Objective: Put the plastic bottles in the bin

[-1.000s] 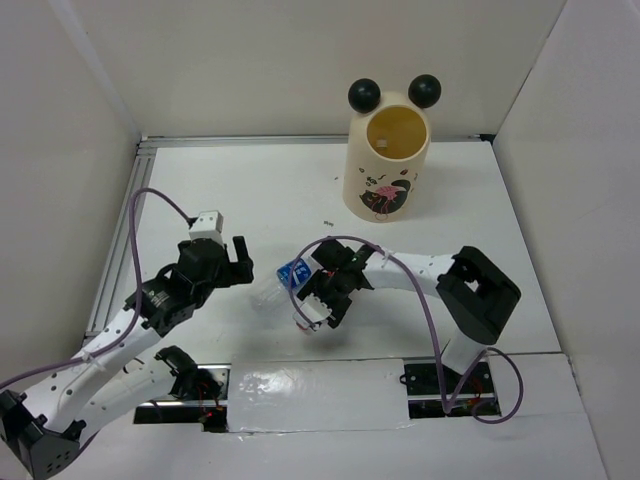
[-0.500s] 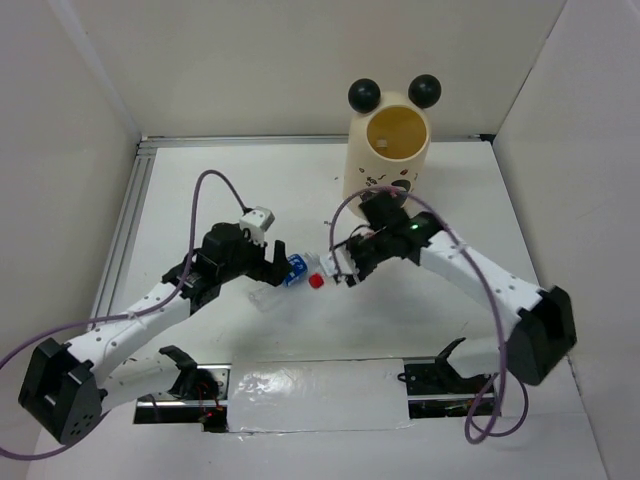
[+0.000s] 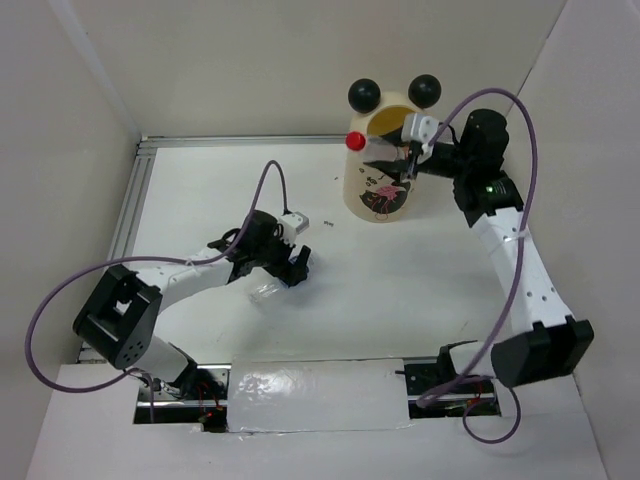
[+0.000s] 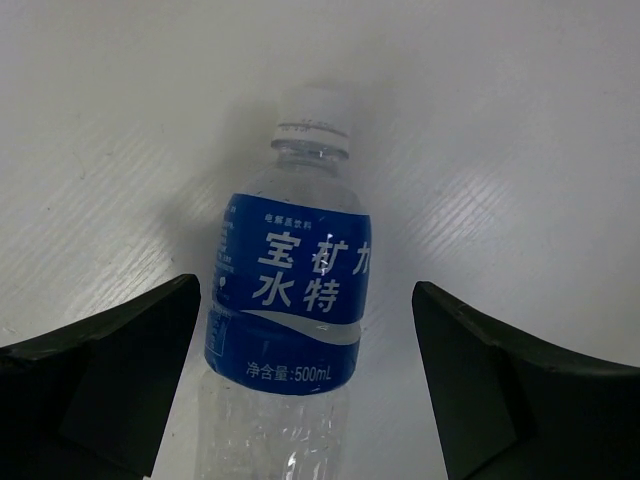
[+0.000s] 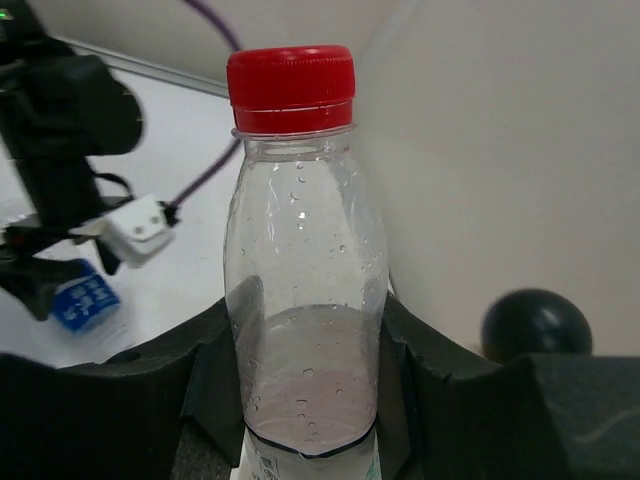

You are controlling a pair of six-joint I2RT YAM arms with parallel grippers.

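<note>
The bin stands at the table's back, cream with two black ball ears, yellow inside. My right gripper is shut on a clear red-capped bottle and holds it level at the bin's near-left rim, cap pointing left. In the right wrist view the fingers clamp the bottle at its middle. My left gripper is open, low over a clear blue-labelled bottle lying on the table. In the left wrist view this bottle lies between the open jaws, cap pointing away, untouched.
White walls close in the table on the left, back and right. A metal rail runs along the left edge. One black bin ear shows beside the held bottle. No other bottles are in view.
My right gripper has lifted the red-capped bottle from the table's middle up and back to the bin's rim. My left gripper has reached over the blue-labelled bottle.
</note>
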